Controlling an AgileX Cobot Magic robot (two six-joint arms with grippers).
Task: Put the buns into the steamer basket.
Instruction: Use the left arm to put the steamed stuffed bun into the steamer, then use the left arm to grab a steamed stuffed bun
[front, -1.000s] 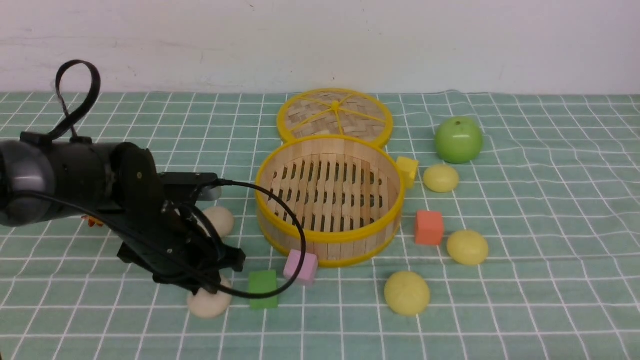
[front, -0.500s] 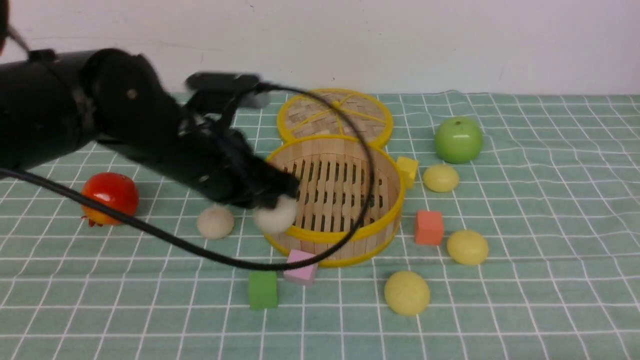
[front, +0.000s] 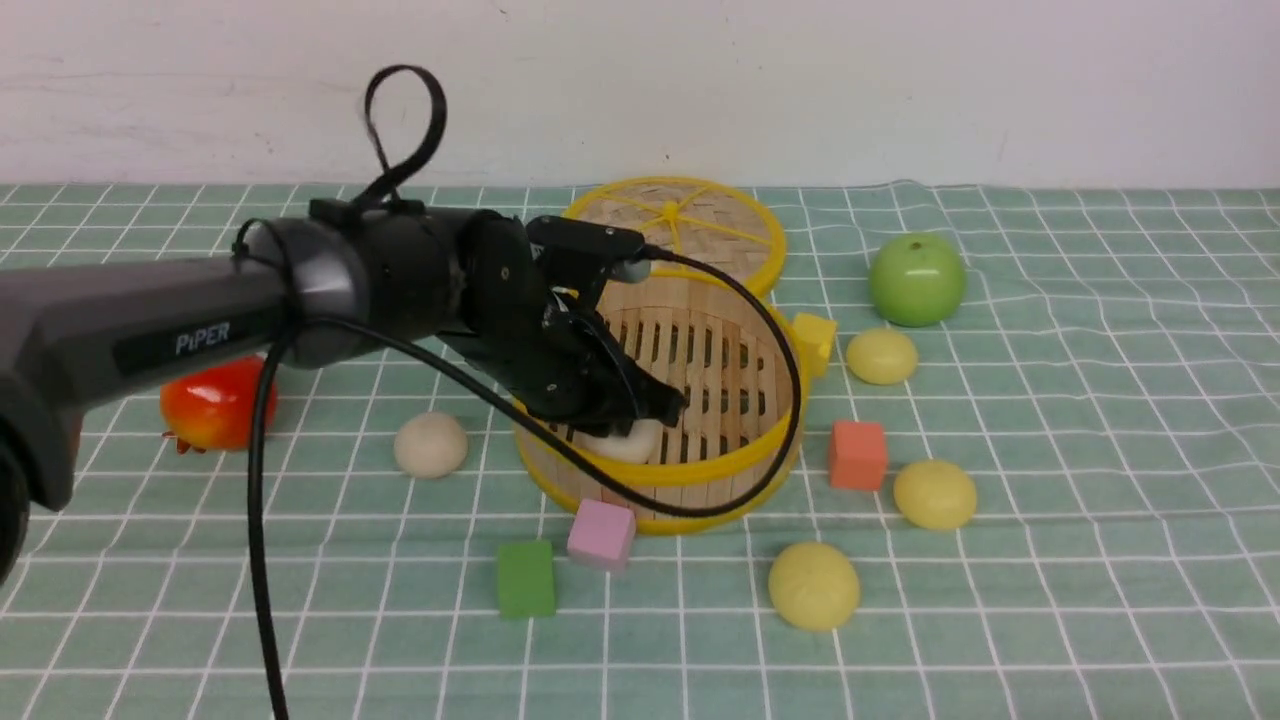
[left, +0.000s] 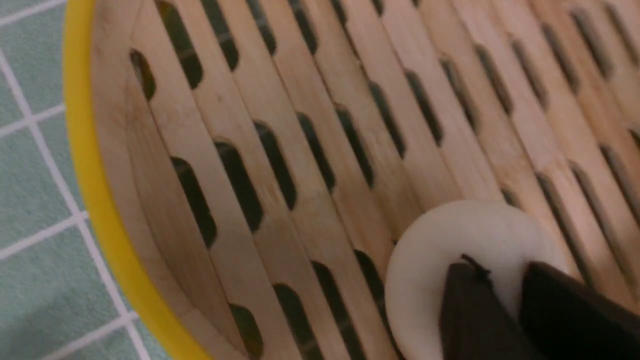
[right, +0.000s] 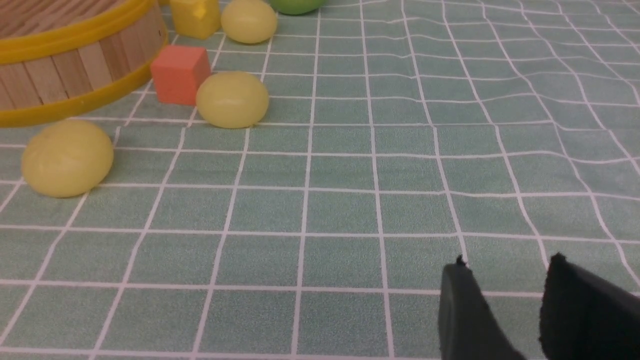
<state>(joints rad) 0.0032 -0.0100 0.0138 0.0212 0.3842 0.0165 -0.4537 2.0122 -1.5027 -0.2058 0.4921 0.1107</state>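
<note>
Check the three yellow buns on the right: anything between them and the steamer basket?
Orange cube sits between the middle yellow bun and the steamer basket wall. Yellow cube sits by the rim, between it and the far yellow bun. Nearest yellow bun has only bare cloth toward the basket.

Cloth (front: 1100, 400): pale green, white grid. Steamer basket (front: 745, 465): light wood, yellow rims. Bun (front: 430, 444) at 9 o'clock of basket: beige. Apple (front: 917, 280): green.

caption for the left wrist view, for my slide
Left gripper poised at an off-white bun on the steamer basket slats
</note>
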